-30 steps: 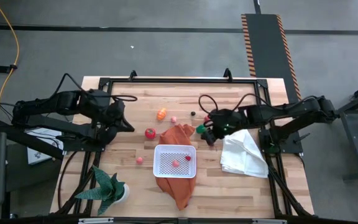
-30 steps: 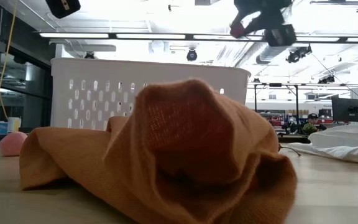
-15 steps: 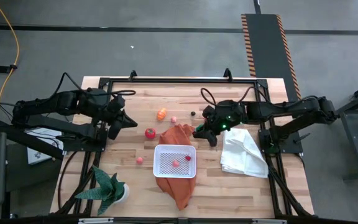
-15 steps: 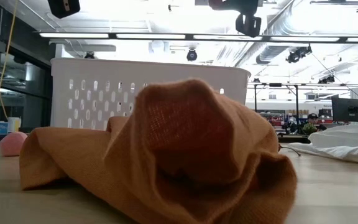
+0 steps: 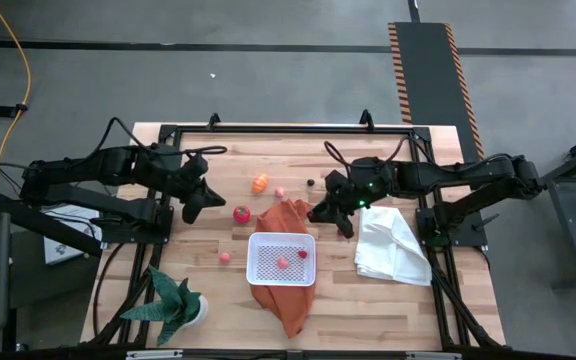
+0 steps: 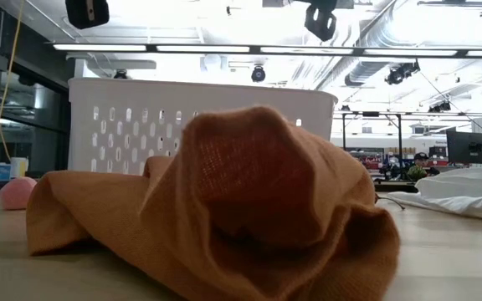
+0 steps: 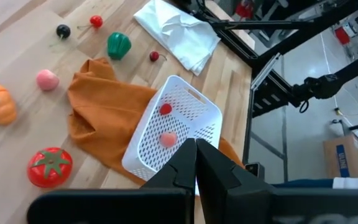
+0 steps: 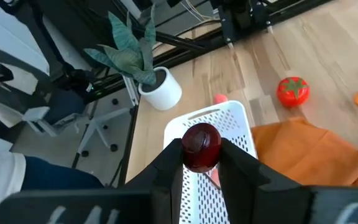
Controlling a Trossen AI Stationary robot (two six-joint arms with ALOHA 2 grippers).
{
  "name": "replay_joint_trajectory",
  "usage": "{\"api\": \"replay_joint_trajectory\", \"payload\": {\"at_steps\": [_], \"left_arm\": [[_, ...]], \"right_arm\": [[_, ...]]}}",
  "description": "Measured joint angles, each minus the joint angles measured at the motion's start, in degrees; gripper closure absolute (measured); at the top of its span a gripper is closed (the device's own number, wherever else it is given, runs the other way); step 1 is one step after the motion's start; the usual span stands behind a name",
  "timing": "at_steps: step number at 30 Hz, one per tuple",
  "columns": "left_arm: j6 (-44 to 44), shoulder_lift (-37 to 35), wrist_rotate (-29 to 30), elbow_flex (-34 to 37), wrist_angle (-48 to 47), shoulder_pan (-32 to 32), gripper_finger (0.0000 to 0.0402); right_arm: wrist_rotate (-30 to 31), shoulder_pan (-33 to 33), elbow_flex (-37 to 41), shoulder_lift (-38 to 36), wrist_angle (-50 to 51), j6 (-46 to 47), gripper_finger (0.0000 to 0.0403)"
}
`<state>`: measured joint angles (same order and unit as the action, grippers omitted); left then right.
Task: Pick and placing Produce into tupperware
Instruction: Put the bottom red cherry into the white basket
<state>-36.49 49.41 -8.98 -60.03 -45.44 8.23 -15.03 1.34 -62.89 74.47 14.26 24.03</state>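
Observation:
The white tupperware [image 5: 281,258] sits on an orange cloth [image 5: 286,215] with two small pieces of produce in it, one red [image 7: 165,109] and one pink [image 7: 167,139]. My right gripper [image 8: 201,163] hangs above the cloth's far right part, shut on a dark red round fruit [image 8: 201,146]. My left gripper [image 7: 195,167] is shut and holds nothing, high over the table left of a red tomato [image 5: 241,213]. An orange piece [image 5: 260,183], a pink piece [image 5: 279,192] and a green pepper [image 7: 118,45] lie on the wood. My right gripper pinches the dark red fruit by two opposite sides [image 8: 186,149] between its two fingers [image 8: 234,163]. The fingers come from the table's right side, slanting down. The fruit is lifted clear, high above the cloth.
A white cloth [image 5: 393,245] lies at the right. A potted green plant [image 5: 173,300] stands at the near left corner. Another pink piece [image 5: 225,257] lies left of the tupperware. Small dark pieces [image 7: 63,30] lie at the far side. A black frame [image 5: 288,130] rims the table.
My right gripper has risen and gone a little toward the table's left, over the orange cloth, rolling about its own axis, with the dark red fruit still between its fingers.

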Motion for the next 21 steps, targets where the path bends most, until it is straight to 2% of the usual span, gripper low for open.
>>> {"api": "replay_joint_trajectory", "payload": {"at_steps": [7,13,21], "left_arm": [[0.0,0.3,-0.2,0.0,1.5,0.0,0.0401],[0.0,0.4,-0.2,0.0,1.7,0.0,0.0401],[0.5,0.4,-0.5,0.0,1.5,0.0,0.0401]], "right_arm": [[0.0,1.0,-10.8,4.6,11.2,-5.0,0.0334],[0.0,1.0,-21.3,11.1,22.2,-4.6,0.0334],[1.5,3.1,-32.3,20.8,30.5,5.4,0.0334]]}}
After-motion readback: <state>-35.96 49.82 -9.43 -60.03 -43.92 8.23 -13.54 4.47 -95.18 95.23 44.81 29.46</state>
